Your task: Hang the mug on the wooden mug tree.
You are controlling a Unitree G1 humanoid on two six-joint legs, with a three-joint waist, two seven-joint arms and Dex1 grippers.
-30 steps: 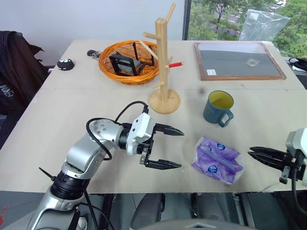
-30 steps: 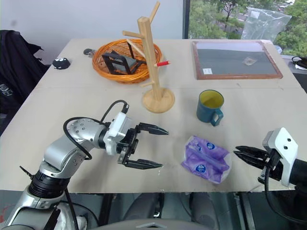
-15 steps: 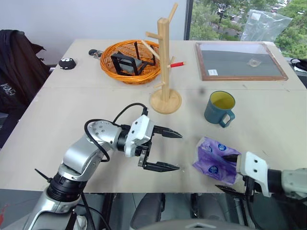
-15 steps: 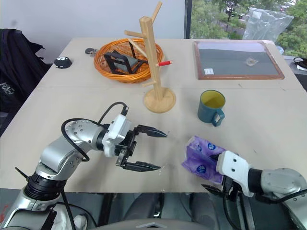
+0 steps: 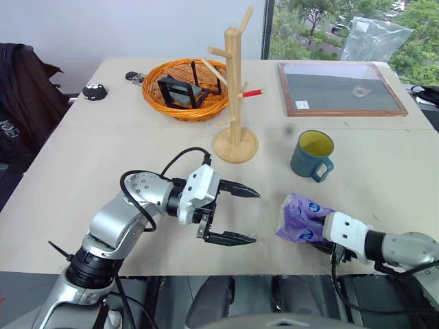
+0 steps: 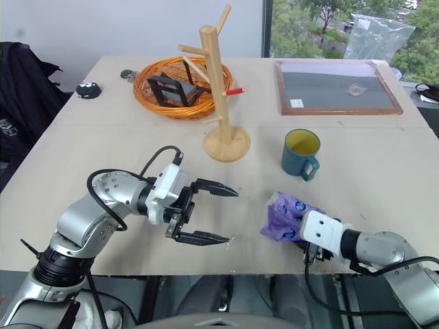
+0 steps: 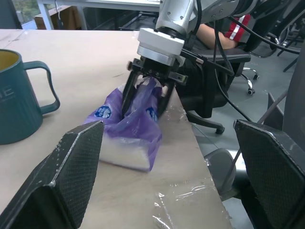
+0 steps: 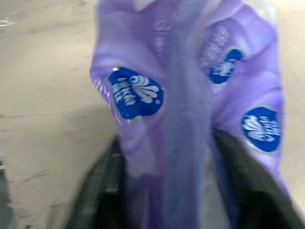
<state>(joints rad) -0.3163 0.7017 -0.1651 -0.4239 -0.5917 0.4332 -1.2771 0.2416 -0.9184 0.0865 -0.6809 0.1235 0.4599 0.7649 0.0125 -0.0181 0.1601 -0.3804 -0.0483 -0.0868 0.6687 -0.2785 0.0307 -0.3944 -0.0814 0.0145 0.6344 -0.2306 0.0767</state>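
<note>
The teal mug (image 5: 313, 153) with its yellow inside stands upright on the table, handle toward the front edge. Left of it and a little farther back stands the wooden mug tree (image 5: 235, 96), its pegs bare. My left gripper (image 5: 255, 217) hovers open over the table's front, pointing right toward a purple tissue packet (image 5: 300, 219); nothing is between its fingers. My right gripper (image 7: 144, 100) comes in from the front right and is shut on the packet's near end, which bunches up between the two black fingers (image 7: 127, 98). The mug (image 7: 19, 95) sits beyond the packet, apart from both grippers.
An orange wicker basket (image 5: 184, 88) holding a black stand sits behind the tree, which has one red-tipped peg. A wood-framed grey board (image 5: 341, 88) lies at the back right. A small black round object (image 5: 94, 91) rests far left. The table's front edge runs just under the packet.
My right arm swung in from the right edge to the purple packet, and its fingers opened, then closed on the packet, which now bunches up. The left arm stayed put.
</note>
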